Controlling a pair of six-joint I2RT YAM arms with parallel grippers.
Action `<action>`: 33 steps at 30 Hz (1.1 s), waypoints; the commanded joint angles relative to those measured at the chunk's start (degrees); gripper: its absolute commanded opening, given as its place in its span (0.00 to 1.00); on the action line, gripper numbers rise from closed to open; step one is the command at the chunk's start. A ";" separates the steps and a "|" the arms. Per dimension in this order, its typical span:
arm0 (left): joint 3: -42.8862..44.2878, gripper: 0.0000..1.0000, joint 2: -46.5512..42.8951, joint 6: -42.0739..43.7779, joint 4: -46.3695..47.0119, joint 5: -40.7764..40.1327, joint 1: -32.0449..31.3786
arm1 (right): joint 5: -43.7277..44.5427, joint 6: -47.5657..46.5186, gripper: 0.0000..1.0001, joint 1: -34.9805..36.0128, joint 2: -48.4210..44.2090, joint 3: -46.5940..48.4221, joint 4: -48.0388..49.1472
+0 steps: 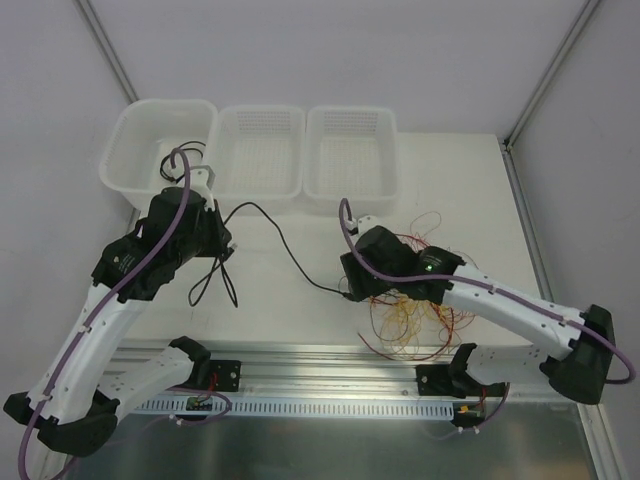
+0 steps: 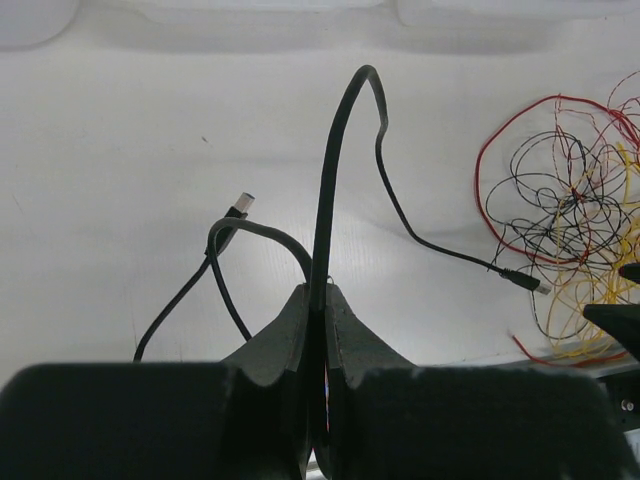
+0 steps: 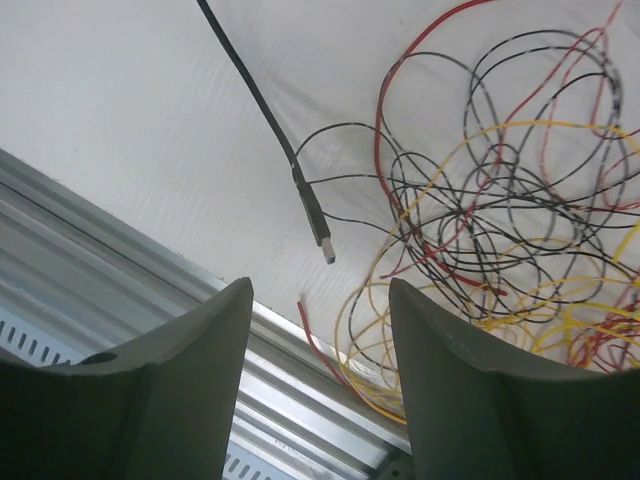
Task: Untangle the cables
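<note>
Left gripper [image 2: 318,298]: jaws pressed together, clamping thick black cable [image 2: 330,150]. Cable rises from jaws in tall arch, then runs right across white counter [image 2: 120,150]. It ends in small metal plug [image 2: 528,284] at edge of tangle of thin red, yellow and black wires [image 3: 480,200].

Right gripper [image 3: 320,300]: jaws wide apart, nothing between them, hovering above plug.

Tangle: loose curly loops on counter, right side, near metal rail [image 3: 100,250].

Three white plastic baskets [image 1: 262,150]: in row along far edge.
</note>
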 commanded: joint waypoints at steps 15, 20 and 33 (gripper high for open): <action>-2.70 0.00 -2.95 -1.86 0.16 0.08 0.30 | 12.35 25.43 0.51 2.47 24.43 6.26 9.54; -3.41 0.00 -3.21 -1.86 0.16 0.09 0.30 | 12.36 28.95 0.47 2.64 29.28 7.58 9.10; -4.37 0.00 -3.47 -1.51 0.07 -1.84 0.30 | 18.49 29.21 0.01 2.56 28.43 8.02 4.37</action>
